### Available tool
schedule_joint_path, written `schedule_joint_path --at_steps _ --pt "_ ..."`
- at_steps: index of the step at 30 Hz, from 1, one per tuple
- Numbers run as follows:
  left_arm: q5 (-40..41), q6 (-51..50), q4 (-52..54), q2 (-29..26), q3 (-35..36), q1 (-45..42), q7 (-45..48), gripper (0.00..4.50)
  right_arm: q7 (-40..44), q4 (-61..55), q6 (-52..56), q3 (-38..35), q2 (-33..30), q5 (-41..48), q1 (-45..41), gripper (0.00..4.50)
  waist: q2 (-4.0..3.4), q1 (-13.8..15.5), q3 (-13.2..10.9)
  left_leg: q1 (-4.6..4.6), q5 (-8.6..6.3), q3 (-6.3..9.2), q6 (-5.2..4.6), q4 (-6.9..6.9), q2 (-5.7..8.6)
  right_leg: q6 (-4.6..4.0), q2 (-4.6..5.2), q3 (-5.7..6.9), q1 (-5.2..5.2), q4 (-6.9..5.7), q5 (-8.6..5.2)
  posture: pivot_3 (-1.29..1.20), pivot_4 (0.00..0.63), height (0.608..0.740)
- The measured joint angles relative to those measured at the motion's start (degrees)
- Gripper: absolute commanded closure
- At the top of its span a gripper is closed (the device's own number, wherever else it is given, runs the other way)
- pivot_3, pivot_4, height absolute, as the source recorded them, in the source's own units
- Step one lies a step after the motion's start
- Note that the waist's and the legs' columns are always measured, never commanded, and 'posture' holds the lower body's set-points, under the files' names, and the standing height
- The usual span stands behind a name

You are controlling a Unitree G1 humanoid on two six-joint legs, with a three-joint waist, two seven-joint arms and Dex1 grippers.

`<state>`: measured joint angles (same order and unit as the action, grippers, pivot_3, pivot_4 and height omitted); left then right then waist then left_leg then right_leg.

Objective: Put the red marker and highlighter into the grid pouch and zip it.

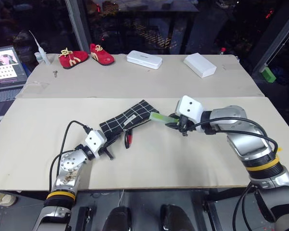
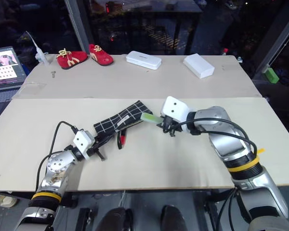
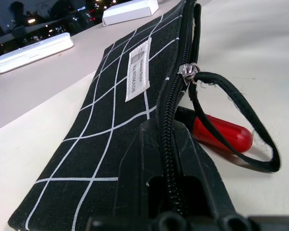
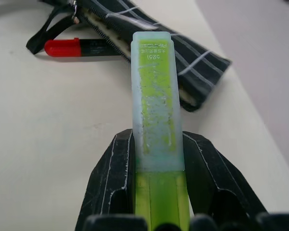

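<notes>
A: Why is the left gripper (image 1: 107, 147) clamped on the near end of the pouch (image 1: 127, 120)?

B: To pin it to the surface (image 1: 149, 159), I'd say. Its fingers are pressed together on the fabric right at the zipper, so the pouch shouldn't slide when something is pushed in.

A: And the highlighter (image 4: 156, 120)?

B: Pinched between the right gripper's (image 1: 177, 121) fingers, its capped end sticking out toward the pouch's far end, just beside it. The zipper gapes there, which looks like the intended way in.

A: Where's the marker (image 3: 221, 134)?

B: Lying beside the pouch, red end out and the dark barrel tucked under the zipper edge, next to the pull loop (image 3: 241, 120). Whether it is partly inside, I can't tell.
</notes>
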<state>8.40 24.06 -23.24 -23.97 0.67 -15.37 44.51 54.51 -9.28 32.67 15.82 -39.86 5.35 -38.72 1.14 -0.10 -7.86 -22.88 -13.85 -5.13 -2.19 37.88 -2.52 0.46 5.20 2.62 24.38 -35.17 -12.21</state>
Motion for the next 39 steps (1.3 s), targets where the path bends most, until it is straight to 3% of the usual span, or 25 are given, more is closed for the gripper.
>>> schedule_joint_path --at_steps 9,21,29,39 --pt "0.3 -0.1 1.6 -0.3 0.5 0.9 -0.1 4.50 -1.5 3.9 0.2 1.7 2.5 -2.3 0.8 3.47 0.00 0.0 0.0 0.00 0.01 -0.03 0.02 0.01 0.01 -0.03 0.01 -0.01 0.01 -0.02 0.02 0.00 0.150 0.740" --pt "0.3 -0.6 3.1 -0.3 0.6 2.1 -1.1 4.50 -4.7 14.9 -0.6 4.2 8.9 -6.9 -5.1 3.47 -0.01 -0.2 0.0 -0.03 0.02 -0.03 0.03 0.01 0.01 -0.03 0.01 0.01 0.02 -0.04 0.02 0.00 0.150 0.740" --pt "0.3 -0.7 3.2 -0.3 0.5 2.1 -1.0 4.50 -3.8 15.3 -5.0 12.2 11.5 -13.8 -7.4 3.47 -0.02 -0.8 0.0 0.00 0.02 -0.05 0.03 0.01 0.00 -0.03 0.00 -0.02 0.06 -0.12 0.02 0.00 0.150 0.740" --pt "0.4 -0.7 3.2 -0.3 0.4 2.1 -1.0 4.50 -2.6 19.0 -7.9 15.6 19.4 -17.1 -14.4 3.47 -0.02 -0.6 0.0 -0.01 0.04 -0.03 0.06 0.01 0.02 -0.04 0.02 0.00 0.10 -0.26 0.02 0.00 0.150 0.740"
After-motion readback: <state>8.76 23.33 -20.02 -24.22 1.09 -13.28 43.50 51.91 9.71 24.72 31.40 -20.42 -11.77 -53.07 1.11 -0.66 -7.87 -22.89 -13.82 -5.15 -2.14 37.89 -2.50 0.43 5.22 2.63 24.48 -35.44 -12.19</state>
